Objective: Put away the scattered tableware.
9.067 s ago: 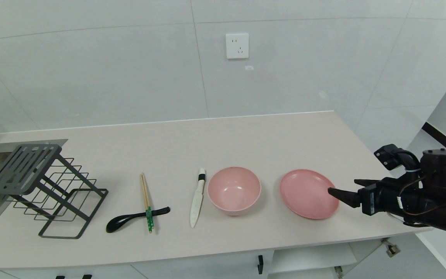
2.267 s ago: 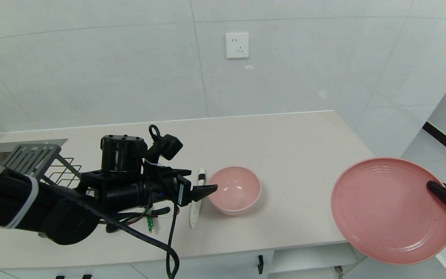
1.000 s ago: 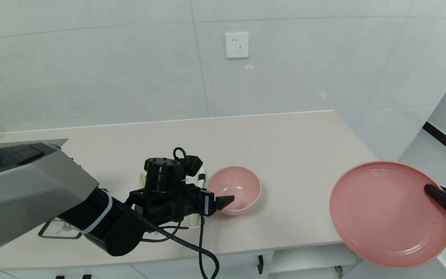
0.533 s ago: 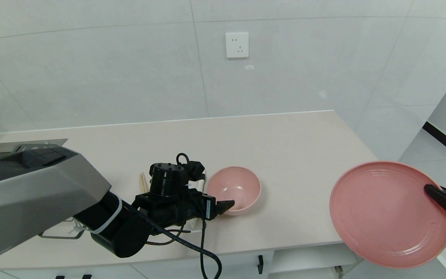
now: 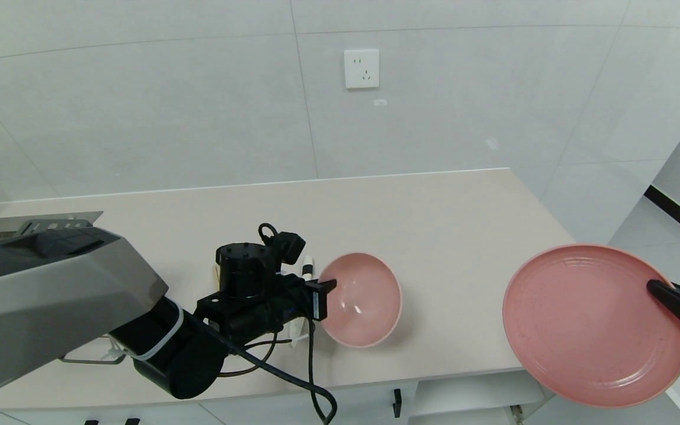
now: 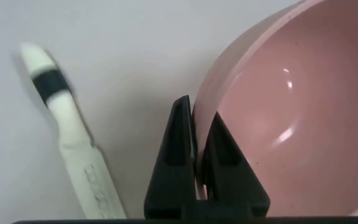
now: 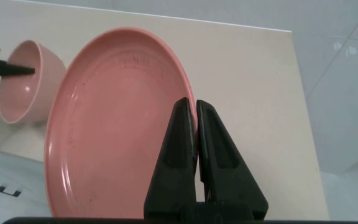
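The pink bowl (image 5: 362, 299) is tipped up off the counter, its near-left rim pinched by my left gripper (image 5: 327, 287). In the left wrist view the bowl (image 6: 291, 118) has its rim between the shut fingers of the gripper (image 6: 199, 127). A white knife (image 6: 73, 143) with a black band lies on the counter beside it, partly hidden behind the arm in the head view. The pink plate (image 5: 594, 324) hangs in the air past the counter's right end, with my right gripper (image 5: 656, 289) shut on its far-right rim. In the right wrist view the gripper (image 7: 196, 121) clamps the plate (image 7: 110, 137).
The beige counter (image 5: 434, 224) runs back to a tiled wall with a socket (image 5: 362, 69). My left arm (image 5: 80, 307) covers the counter's left part; one foot of the dark dish rack (image 5: 89, 357) shows beneath it. The sink's metal edge (image 5: 39, 217) lies at far left.
My left gripper closed on the bowl's left rim and lifted it, so the bowl now tilts with its opening turned toward me. The right gripper and plate have moved up.
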Robot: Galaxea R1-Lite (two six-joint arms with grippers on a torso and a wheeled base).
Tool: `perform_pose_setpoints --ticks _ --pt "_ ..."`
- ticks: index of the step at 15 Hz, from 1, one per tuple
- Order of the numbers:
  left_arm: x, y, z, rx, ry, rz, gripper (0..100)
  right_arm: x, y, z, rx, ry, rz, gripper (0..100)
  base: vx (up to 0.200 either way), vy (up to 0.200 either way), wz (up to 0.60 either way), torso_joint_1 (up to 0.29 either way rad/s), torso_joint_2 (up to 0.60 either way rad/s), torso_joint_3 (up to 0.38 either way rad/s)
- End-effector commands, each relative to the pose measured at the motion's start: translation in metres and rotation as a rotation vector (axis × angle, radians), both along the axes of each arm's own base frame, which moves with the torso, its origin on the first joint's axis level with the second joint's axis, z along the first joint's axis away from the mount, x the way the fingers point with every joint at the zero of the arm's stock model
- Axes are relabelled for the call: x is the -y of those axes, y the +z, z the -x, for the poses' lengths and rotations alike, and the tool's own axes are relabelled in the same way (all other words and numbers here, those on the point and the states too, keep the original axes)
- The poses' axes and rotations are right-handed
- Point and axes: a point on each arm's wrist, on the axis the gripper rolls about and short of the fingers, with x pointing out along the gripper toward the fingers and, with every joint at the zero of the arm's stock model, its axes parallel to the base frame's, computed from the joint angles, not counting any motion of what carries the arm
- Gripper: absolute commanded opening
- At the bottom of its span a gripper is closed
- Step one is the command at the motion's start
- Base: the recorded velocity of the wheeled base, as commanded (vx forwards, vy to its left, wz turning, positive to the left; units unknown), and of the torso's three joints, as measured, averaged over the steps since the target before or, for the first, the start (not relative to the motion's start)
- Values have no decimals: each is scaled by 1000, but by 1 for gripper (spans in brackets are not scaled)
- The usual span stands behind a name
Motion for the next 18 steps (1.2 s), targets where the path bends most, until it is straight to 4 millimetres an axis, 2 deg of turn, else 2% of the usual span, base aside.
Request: perform_pose_setpoints --ticks 1,3,4,6,7,9,14,16,18 --pt "-6 20 2 98 15 7 0 0 0 0 1 2 0 0 0 0 0 0 0 0" --pt "-23 38 -6 281 69 -55 0 0 0 0 1 2 0 0 0 0 0 0 0 0" --pt "-29 57 -3 351 82 -20 0 0 0 0 1 2 0 0 0 0 0 0 0 0" --pt "-48 82 2 419 126 6 0 0 0 0 -1 2 0 0 0 0 0 0 0 0" --pt "-54 85 5 430 136 9 0 0 -1 0 -2 3 0 0 0 0 0 0 0 0" --pt "-77 87 31 497 167 27 0 0 1 1 6 2 0 0 0 0 0 0 0 0" --pt "-95 112 97 596 119 52 0 -4 5 3 35 37 -2 0 0 0 0 0 0 0" --pt "-103 112 126 580 120 38 0 -4 7 5 49 38 -2 0 0 0 0 0 0 0" --pt "-108 106 142 549 121 39 0 -4 11 4 67 40 -4 0 0 0 0 0 0 0"
